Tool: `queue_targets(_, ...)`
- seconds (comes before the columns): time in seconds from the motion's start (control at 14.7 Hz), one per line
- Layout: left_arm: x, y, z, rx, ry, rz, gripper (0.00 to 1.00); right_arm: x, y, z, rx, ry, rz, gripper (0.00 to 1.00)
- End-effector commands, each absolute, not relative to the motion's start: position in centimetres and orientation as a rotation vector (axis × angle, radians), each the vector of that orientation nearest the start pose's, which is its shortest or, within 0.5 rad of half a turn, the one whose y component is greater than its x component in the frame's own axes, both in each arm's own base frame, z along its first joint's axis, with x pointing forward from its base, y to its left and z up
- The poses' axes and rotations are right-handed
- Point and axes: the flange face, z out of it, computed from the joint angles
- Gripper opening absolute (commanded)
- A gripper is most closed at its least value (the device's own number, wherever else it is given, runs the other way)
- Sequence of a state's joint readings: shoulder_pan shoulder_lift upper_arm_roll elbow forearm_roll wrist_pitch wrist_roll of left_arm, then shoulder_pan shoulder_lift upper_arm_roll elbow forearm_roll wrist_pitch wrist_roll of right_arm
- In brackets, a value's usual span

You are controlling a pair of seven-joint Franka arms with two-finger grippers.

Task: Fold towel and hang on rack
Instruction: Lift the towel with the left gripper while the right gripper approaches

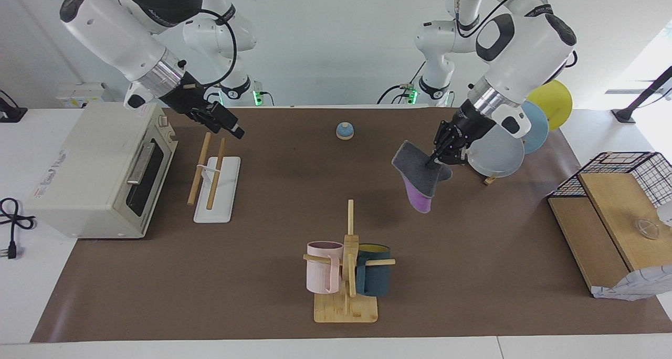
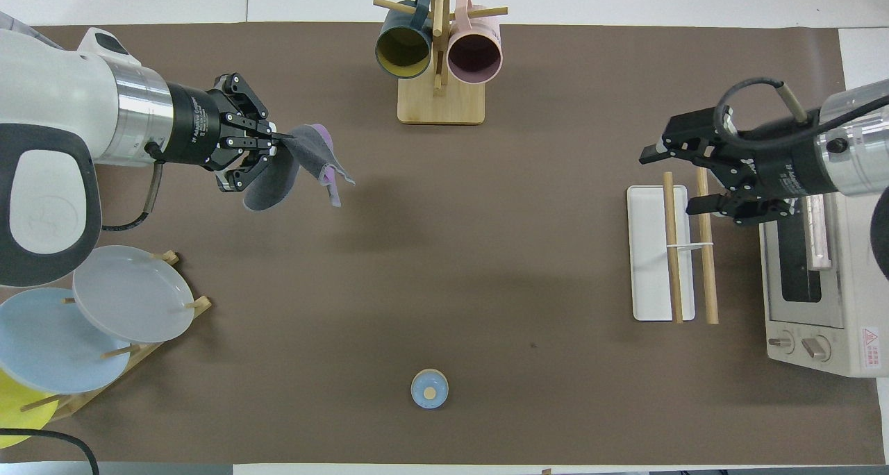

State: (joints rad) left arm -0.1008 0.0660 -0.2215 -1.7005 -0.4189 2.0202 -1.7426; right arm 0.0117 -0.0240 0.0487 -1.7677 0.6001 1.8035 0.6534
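Up over the mat, left gripper point(image 1: 433, 162) is clamped on the towel point(image 1: 418, 180), dangling folded mid-carry. Right gripper point(image 1: 227, 124) hangs wide open over the rack point(image 1: 214, 174); next comes taking the towel from the left one.

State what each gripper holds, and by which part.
The left gripper pinches the towel by its upper edge, lifted off the table. The right gripper, open above the rack, holds nothing.

L gripper point(image 2: 272, 145) holds towel point(image 2: 295, 169); R gripper point(image 2: 670, 176) over rack point(image 2: 653, 253).
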Motion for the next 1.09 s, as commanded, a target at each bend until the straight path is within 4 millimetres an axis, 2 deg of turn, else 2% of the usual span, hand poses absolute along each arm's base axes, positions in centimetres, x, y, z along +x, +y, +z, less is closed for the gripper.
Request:
queue_targets(0.0,55.9,-24.6,58.8,-2.267,-2.775,0.487,0.0,56.4,12.6,56.7,-2.135,1.167,0.248,1.0)
queue_targets(0.14,54.8,-26.9,59.4,-2.169,-2.869,0.53,0.0,56.3,17.2,56.4,-1.931,1.33,0.292,1.0)
queue_targets(0.27,54.3,-27.9,59.7,-2.063,-2.951,0.564,0.0,56.0,22.1,56.2,-1.742,1.472,0.315,1.0)
queue_targets(0.41,53.2,-29.1,60.1,-1.95,-3.048,0.611,0.0,55.6,25.9,55.4,-1.674,1.516,0.298,1.0)
queue_targets(0.61,52.4,-30.4,60.1,-1.838,-3.124,0.654,0.0,55.8,26.5,54.7,-1.594,1.548,0.348,1.0)
queue_targets(0.96,52.3,-30.4,60.0,-1.803,-3.14,0.66,0.0,57.2,27.3,54.1,-1.59,1.54,0.336,0.99)
queue_targets(1.02,52.3,-30.4,60.0,-1.803,-3.14,0.66,0.0,57.4,27.4,54.0,-1.582,1.538,0.319,0.92)
